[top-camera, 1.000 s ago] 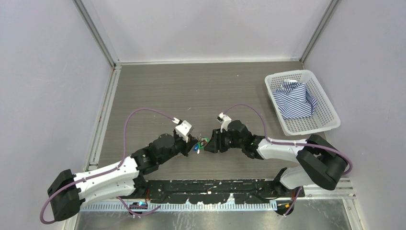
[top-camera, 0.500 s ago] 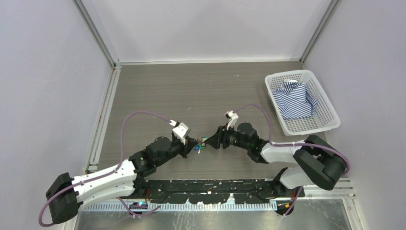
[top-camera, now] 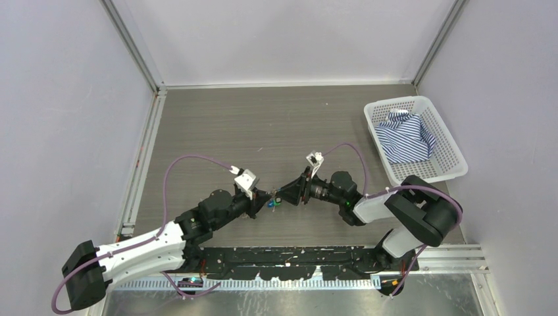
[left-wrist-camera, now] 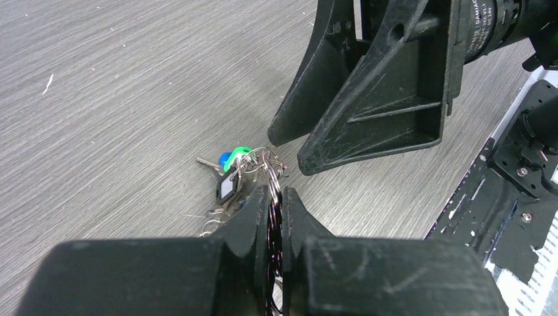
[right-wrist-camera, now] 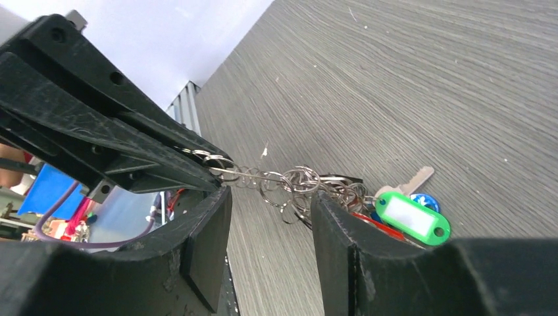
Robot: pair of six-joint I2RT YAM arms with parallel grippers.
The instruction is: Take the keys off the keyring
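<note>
Keys (right-wrist-camera: 403,214), likely light and loose, sit just beside the spread right end effector (right-wrist-camera: 270,207). The left end effector (left-wrist-camera: 275,197) pinches the thin, probably slippery keyring (right-wrist-camera: 289,179). Best hold: one key's flat head.

Desk (top-camera: 276,125) is showing a grey wood-grain top, grain running left-right, with a few pale specks. Plain pale lilac-grey panels are closing it in: back wall (top-camera: 283,39), left wall (top-camera: 59,118), right wall (top-camera: 507,85). Aluminium posts (top-camera: 131,46) are rising at both back corners, and a metal strip (top-camera: 141,171) is running along the desk's left edge. A white mesh basket (top-camera: 428,172) is sitting back right, holding a crumpled blue-and-white striped cloth (top-camera: 406,137). A black mounting rail (top-camera: 289,253) is spanning the near edge. Light is falling soft and even.
</note>
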